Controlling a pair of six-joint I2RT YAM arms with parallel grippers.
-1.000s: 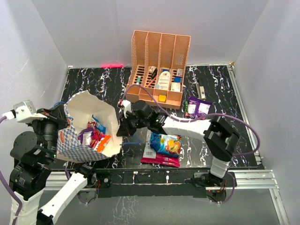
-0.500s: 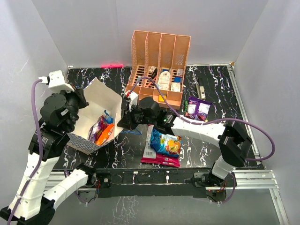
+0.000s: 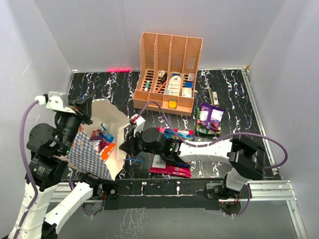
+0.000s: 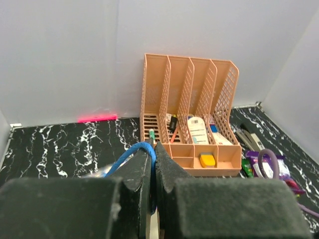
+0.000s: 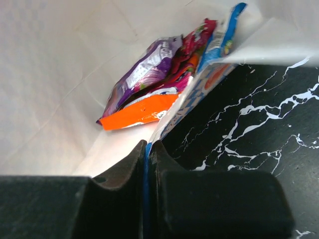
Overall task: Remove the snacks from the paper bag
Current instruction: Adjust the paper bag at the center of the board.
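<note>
The paper bag (image 3: 92,154) lies open at the left, checked outside, white inside (image 5: 55,74). Several snacks sit in it (image 3: 102,144): a purple packet (image 5: 144,74), an orange one (image 5: 137,112), a pink one (image 5: 197,40) and a blue one (image 5: 224,30). My left gripper (image 3: 85,110) (image 4: 153,147) is shut on the bag's blue string handle (image 4: 124,157) at the far rim. My right gripper (image 3: 125,148) (image 5: 148,144) is shut on the bag's near rim (image 5: 184,107) with a blue handle between the jaws. More snacks lie on the table: a red packet (image 3: 172,170) and purple packets (image 3: 210,115).
The orange slotted organizer (image 3: 169,74) (image 4: 192,114) with small bottles and boxes stands at the back centre. A small flat tool (image 3: 213,94) lies to its right. The grey walls close in the black marbled table (image 3: 109,87) on three sides.
My left arm has moved to the right and farther back, holding up the bag's far rim. My right gripper has stayed almost in place with the bag's rim, and its arm now covers the blue-orange packet.
</note>
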